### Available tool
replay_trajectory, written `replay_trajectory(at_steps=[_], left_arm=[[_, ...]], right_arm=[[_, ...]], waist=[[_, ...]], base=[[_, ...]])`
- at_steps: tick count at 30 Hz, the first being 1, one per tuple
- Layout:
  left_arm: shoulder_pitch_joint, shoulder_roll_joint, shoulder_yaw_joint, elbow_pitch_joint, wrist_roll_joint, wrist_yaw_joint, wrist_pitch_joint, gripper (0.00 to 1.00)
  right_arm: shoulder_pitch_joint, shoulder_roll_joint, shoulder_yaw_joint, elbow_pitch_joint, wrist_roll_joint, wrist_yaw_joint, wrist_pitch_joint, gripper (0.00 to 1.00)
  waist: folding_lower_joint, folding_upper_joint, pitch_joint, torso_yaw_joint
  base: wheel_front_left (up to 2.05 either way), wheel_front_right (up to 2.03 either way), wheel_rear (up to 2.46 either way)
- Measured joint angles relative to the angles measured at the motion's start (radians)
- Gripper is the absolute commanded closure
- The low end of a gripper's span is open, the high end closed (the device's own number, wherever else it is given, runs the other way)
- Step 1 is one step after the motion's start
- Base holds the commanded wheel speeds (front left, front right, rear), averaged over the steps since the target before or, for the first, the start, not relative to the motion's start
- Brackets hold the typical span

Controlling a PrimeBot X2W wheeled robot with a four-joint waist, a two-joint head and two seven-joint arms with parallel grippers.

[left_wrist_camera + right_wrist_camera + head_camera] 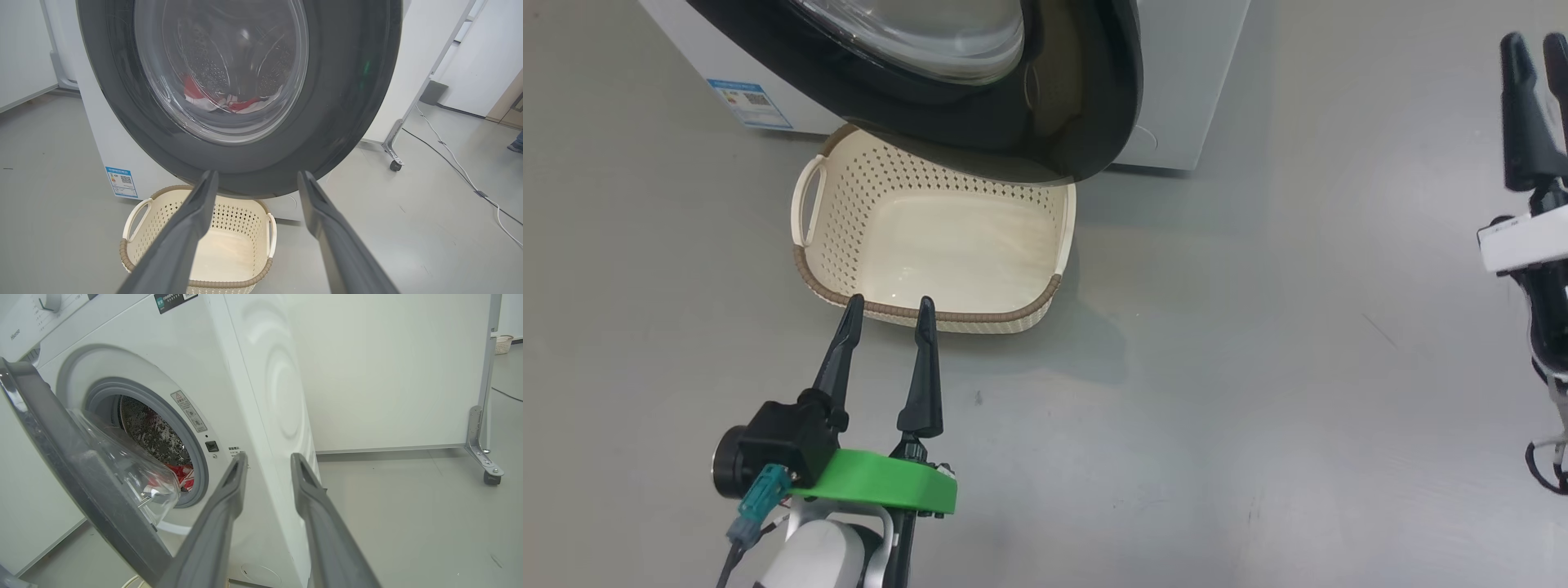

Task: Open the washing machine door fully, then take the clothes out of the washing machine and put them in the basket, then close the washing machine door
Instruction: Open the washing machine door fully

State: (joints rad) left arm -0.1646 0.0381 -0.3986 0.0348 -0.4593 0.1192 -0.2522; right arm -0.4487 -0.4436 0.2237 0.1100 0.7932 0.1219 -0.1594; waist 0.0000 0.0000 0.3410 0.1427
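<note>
The half-open door [1078, 122] overhangs the basket [1005, 317], seemingly narrowing access.

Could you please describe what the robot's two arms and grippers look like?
The left gripper has two tapering black fingers on a black block, a bright green curved bracket, a teal plug and a white forearm. The right gripper has matching dark fingers, a white housing and black cables.

Basket [849, 204] before washing machine [1176, 82], beneath door [1086, 106]; clothes [179, 473] inside machine.

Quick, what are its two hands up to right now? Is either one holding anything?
Left hand: open, holding nothing.
Right hand: open, holding nothing.
</note>
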Motion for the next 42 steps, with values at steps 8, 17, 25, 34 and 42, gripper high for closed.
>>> replay_trajectory(at_steps=[8,17,25,34,42], left_arm=[[-0.029,0.000,-0.050,-0.013,-0.016,0.000,0.000,0.00],[-0.033,0.000,-0.090,-0.023,-0.053,0.000,0.000,0.00],[-0.032,-0.001,-0.105,-0.040,-0.077,0.000,0.000,0.00],[-0.030,-0.001,-0.110,-0.052,-0.086,0.000,0.000,0.00],[-0.029,-0.001,-0.102,-0.062,-0.086,0.000,0.000,0.00]], right_arm=[[-0.145,-0.009,0.000,-0.008,0.179,0.000,0.151,1.00],[-0.225,0.074,-0.039,0.086,0.578,-0.015,0.448,1.00],[-0.315,0.077,-0.087,0.137,0.713,-0.127,0.598,1.00],[-0.384,0.093,-0.085,0.152,0.802,-0.217,0.726,1.00],[-0.410,0.090,-0.050,0.163,0.808,-0.232,0.804,1.00]], waist=[[0.0000,0.0000,0.050,0.047],[0.0000,0.0000,0.090,0.133],[0.0000,0.0000,0.107,0.209],[0.0000,0.0000,0.121,0.280],[0.0000,0.0000,0.127,0.304]], base=[[0.00,0.00,0.00],[0.00,0.00,0.00],[0.00,0.00,0.00],[0.00,0.00,0.00],[0.00,0.00,0.00]])
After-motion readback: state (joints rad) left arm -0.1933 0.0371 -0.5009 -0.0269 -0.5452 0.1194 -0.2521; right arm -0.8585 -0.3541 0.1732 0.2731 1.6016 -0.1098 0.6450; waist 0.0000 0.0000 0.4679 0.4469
